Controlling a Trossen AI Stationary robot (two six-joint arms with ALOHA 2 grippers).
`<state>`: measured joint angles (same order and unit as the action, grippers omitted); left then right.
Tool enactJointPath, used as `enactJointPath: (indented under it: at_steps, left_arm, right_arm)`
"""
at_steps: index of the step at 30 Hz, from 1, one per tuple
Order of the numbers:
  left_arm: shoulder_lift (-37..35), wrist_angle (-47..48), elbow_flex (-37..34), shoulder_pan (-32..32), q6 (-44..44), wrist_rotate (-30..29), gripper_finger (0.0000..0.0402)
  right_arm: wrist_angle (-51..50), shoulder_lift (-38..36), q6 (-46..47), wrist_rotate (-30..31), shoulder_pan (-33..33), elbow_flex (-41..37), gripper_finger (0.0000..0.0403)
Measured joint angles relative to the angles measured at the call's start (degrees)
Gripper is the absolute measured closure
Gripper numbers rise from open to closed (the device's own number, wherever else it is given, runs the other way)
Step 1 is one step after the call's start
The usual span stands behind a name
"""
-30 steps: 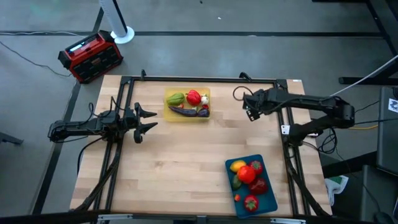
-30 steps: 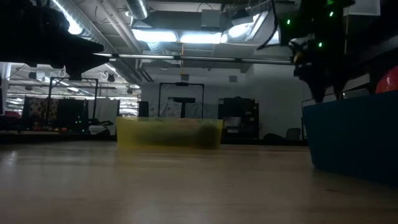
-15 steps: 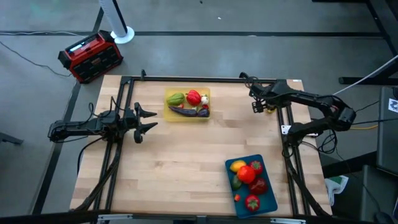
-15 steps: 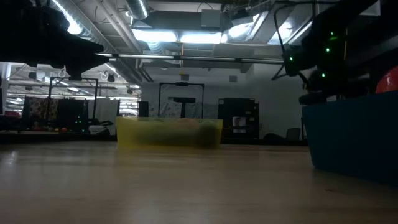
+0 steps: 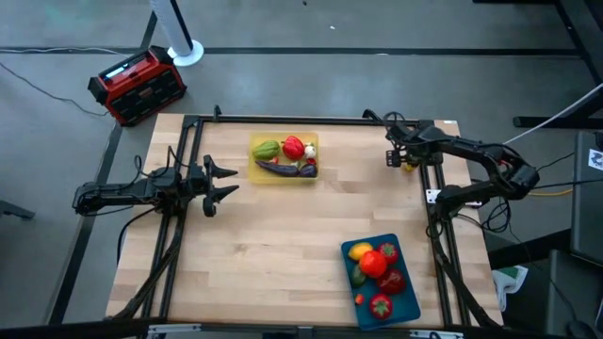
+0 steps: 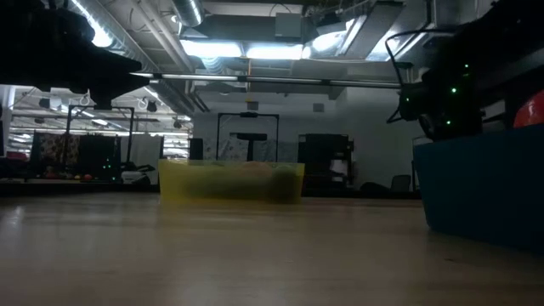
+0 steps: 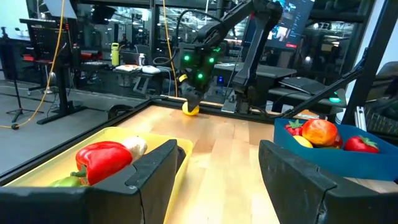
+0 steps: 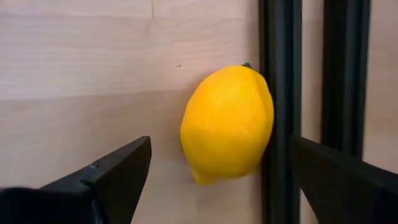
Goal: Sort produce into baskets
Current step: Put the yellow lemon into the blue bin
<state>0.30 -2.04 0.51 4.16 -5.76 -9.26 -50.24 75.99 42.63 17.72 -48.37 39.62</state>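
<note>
A yellow lemon (image 8: 227, 124) lies on the table at the far right, leaning against a black frame rail (image 8: 277, 74). It also shows in the high view (image 5: 406, 166) and the left wrist view (image 7: 190, 110). My right gripper (image 8: 219, 149) hangs open above it, one finger on each side, touching nothing. My left gripper (image 5: 226, 181) is open and empty at the table's left. The yellow tray (image 5: 285, 181) holds a green pepper (image 5: 267, 150), a red pepper (image 5: 294, 147), garlic and an eggplant. The teal tray (image 5: 412, 301) holds a tomato (image 5: 374, 263) and several other pieces.
Black frame rails (image 5: 435, 217) run along the table's left, right and far edges. A red-and-black box (image 5: 137, 85) stands on the floor beyond the far left corner. Bare wood lies between the two trays. In the low view the teal tray (image 6: 484, 191) stands close at the right.
My right gripper has gone toward the table's right edge and a little toward the far edge, ending over the lemon by the rail. My left arm and the trays have kept still.
</note>
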Motion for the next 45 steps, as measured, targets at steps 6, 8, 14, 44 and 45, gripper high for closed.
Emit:
enactJointPath:
  at_steps: [6, 8, 14, 44, 45]
  left_arm:
    - [0.0, 0.0, 0.0, 0.0, 0.0, 0.0, 0.0179]
    - [0.0, 0.0, 0.0, 0.0, 0.0, 0.0, 0.0179]
    - [0.0, 0.0, 0.0, 0.0, 0.0, 0.0, 0.0179]
    - [0.0, 0.0, 0.0, 0.0, 0.0, 0.0, 0.0179]
    - [0.0, 0.0, 0.0, 0.0, 0.0, 0.0, 0.0179]
  right_arm:
    - [3.2, 0.0, 0.0, -1.9, -2.0, -2.0, 0.0059]
    - [3.3, 0.0, 0.0, -1.9, -2.0, -2.1, 0.0081]
    - [3.5, 0.0, 0.0, -2.0, -1.9, -2.2, 0.0154]
    - [2.9, -20.9, -6.2, -19.1, 3.1, -2.2, 0.0218]
    - [4.1, -22.1, -5.2, -19.9, 4.9, -2.2, 0.0218]
